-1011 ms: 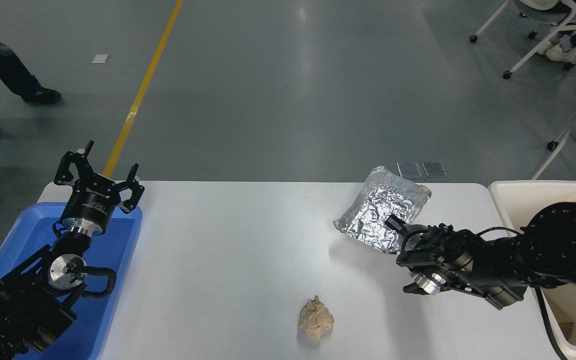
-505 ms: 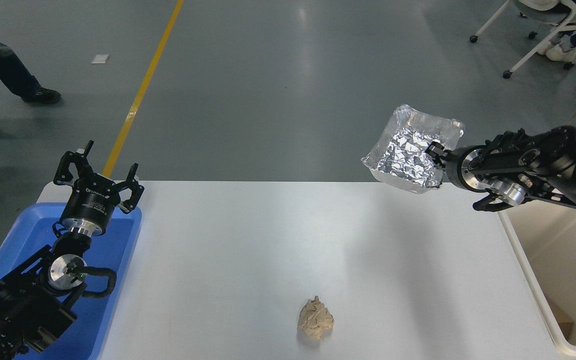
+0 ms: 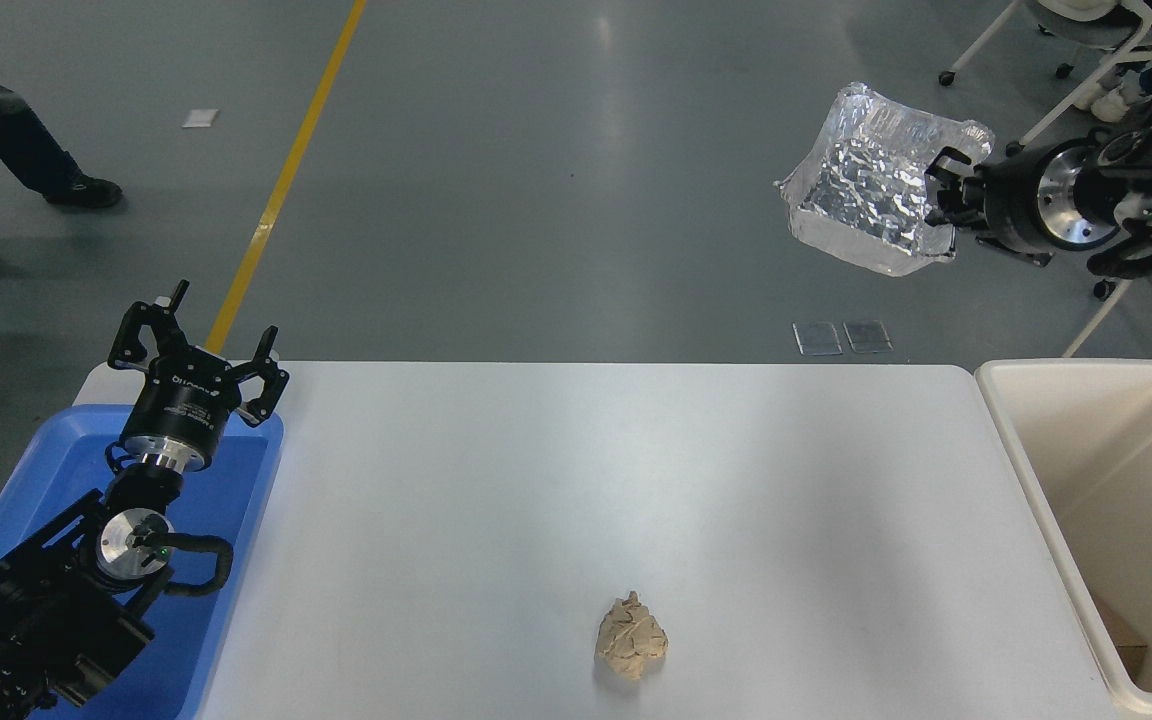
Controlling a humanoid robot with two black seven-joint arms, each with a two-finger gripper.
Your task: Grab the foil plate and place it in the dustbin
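High above the table's far right corner: foil plate aloft, pinched by one edge in right gripper. Thin rim hold, could slip or tear, landing short of dustbin at right. Nothing between. Paper ball near front edge; left gripper parked over blue tray, fingers spread.

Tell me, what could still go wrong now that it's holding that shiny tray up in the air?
The right gripper pinches the foil plate only by one edge, so the thin foil might tear or slip free. The plate hangs high, to the left of the dustbin; released too early, it would probably miss the bin. Light foil may also drift or catch on the bin's rim.
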